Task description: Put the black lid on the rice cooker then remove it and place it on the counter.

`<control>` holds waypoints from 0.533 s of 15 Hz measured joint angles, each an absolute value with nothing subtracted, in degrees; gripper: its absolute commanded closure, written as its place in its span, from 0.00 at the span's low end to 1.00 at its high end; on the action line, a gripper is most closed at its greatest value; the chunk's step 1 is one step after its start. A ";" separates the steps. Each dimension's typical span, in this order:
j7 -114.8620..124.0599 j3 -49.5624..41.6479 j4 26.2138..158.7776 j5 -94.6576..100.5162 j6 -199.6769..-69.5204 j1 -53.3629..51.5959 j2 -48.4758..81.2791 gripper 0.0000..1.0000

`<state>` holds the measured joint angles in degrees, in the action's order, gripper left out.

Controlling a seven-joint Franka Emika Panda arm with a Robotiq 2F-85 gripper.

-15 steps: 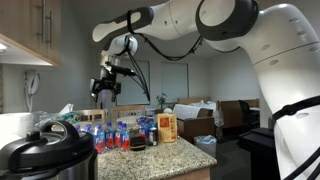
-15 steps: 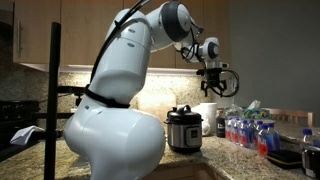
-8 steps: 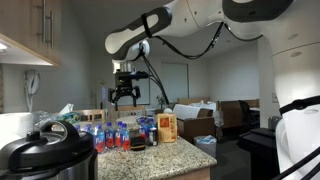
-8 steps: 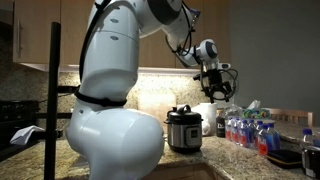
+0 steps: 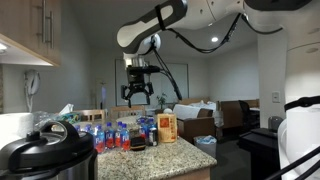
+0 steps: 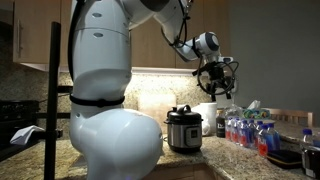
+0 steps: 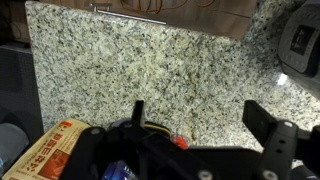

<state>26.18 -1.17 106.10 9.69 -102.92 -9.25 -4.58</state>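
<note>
Wrist view, looking down on the speckled granite counter. The gripper enters from the bottom edge; its jaws stand wide apart with bare granite and a bit of something red between them. Fingers dark and blurred. A tan printed box lies at lower left, partly behind the gripper body. A dark grey object is cut off at the upper right corner; identity unclear.

On counter: rice cooker, bottles beside.
</note>
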 measured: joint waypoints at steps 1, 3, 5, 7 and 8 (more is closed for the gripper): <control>26.22 -1.07 106.11 9.69 -102.92 -9.25 -4.54 0.00; 26.24 -0.97 106.12 9.69 -102.92 -9.25 -4.53 0.00; 26.24 -0.28 106.05 9.69 -102.93 -8.59 -4.46 0.00; 26.07 0.34 105.74 9.69 -103.38 -7.71 -4.42 0.00; 26.05 0.51 105.40 9.69 -104.03 -7.33 -4.39 0.00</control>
